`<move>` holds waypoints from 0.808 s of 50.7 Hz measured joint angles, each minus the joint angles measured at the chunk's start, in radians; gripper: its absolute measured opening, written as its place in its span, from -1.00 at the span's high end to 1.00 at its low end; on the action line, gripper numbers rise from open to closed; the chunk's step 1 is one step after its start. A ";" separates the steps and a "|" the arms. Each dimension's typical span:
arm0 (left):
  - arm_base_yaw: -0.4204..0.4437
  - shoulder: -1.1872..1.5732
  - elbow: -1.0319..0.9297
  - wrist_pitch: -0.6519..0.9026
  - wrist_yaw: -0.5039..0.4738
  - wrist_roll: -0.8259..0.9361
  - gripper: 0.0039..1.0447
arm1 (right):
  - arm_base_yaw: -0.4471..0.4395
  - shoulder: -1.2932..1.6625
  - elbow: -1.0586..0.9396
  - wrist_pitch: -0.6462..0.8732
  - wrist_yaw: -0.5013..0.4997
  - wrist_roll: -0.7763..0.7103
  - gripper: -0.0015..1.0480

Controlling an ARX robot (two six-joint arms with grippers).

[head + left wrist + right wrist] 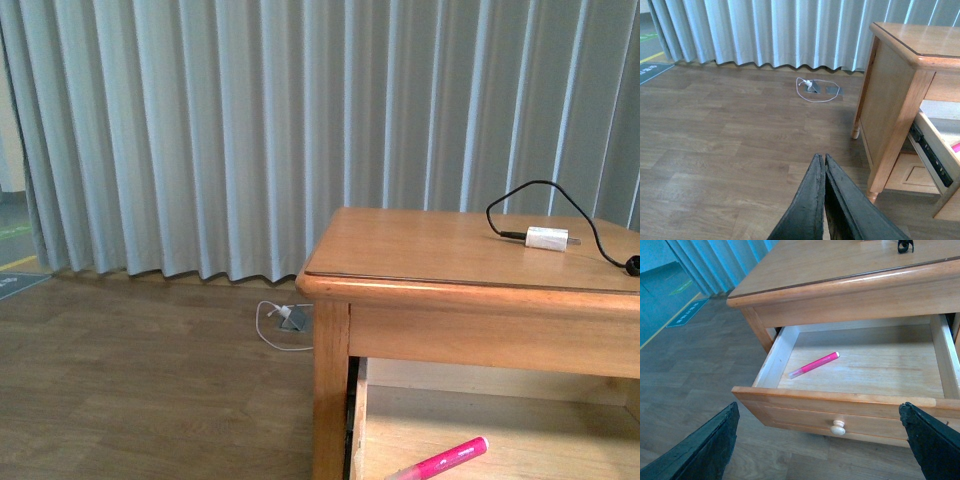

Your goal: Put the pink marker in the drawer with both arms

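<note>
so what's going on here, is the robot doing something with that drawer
The pink marker lies loose inside the open drawer, with nothing holding it. The right arm's fingers are spread wide in front of the drawer's front panel, empty. The left arm's fingers are pressed shut over the wooden floor beside the cabinet. The drawer is not yet pushed shut.

no text can be read; the floor mat point(687, 314) lettering is too blurred.
</note>
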 joint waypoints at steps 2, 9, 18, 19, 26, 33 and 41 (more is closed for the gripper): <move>0.001 -0.006 0.000 -0.001 0.002 0.001 0.93 | 0.000 0.000 0.000 0.000 0.000 0.000 -0.84; 0.001 -0.013 0.000 0.000 0.002 0.001 0.93 | 0.000 0.000 -0.001 0.000 0.000 0.000 -0.84; 0.001 -0.013 0.000 0.000 0.002 0.001 0.93 | 0.000 0.000 -0.002 0.000 0.000 0.000 -0.84; 0.001 -0.013 0.000 0.000 0.002 0.001 0.93 | 0.000 0.000 -0.002 0.000 0.000 0.000 -0.84; 0.001 -0.013 0.000 0.000 0.002 0.001 0.38 | 0.053 -0.024 -0.024 0.050 0.172 -0.085 -0.84; 0.001 -0.013 0.000 0.000 0.002 0.001 -0.27 | 0.161 0.059 -0.018 -0.094 0.315 -0.271 -0.84; 0.001 -0.014 0.000 0.000 0.002 0.001 -0.92 | 0.257 0.348 0.019 -0.067 0.307 -0.288 -0.84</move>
